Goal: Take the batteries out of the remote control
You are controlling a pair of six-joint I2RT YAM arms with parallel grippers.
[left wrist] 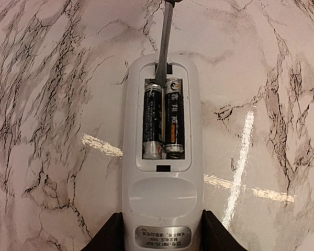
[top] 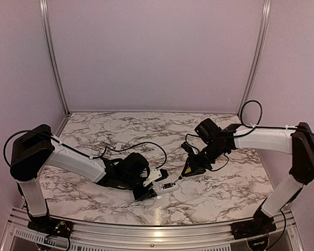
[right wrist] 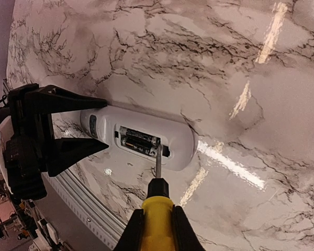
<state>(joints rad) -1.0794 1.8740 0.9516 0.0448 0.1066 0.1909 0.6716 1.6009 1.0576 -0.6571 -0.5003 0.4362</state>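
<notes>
The remote control (top: 165, 186) lay flat on the marble table (top: 120, 125), in the lower middle of the top view. Its compartment faced up and had no cover on it. The left gripper (left wrist: 162, 236) held it by the two long edges at the label end, at the bottom of the left wrist frame, with the jaws partly apart around the body. The two batteries (left wrist: 174, 117) sat side by side in the recess, in the centre of that frame.

The right gripper (right wrist: 157, 225) was closed on the yellow handle of the screwdriver (right wrist: 158, 206). The thin blade reached the upper end of the battery on the left of that frame. Whether the tip touched it could not be told for sure.

The remote looked light and stiff, with a smooth shell that could probably slide on the glossy table, so the hold on its edges seemed sensible. The batteries were small, hard and round, and they sat too deep for the fingers. Most likely an end had to be levered up first, gently, because a freed battery could jump or roll away.
</notes>
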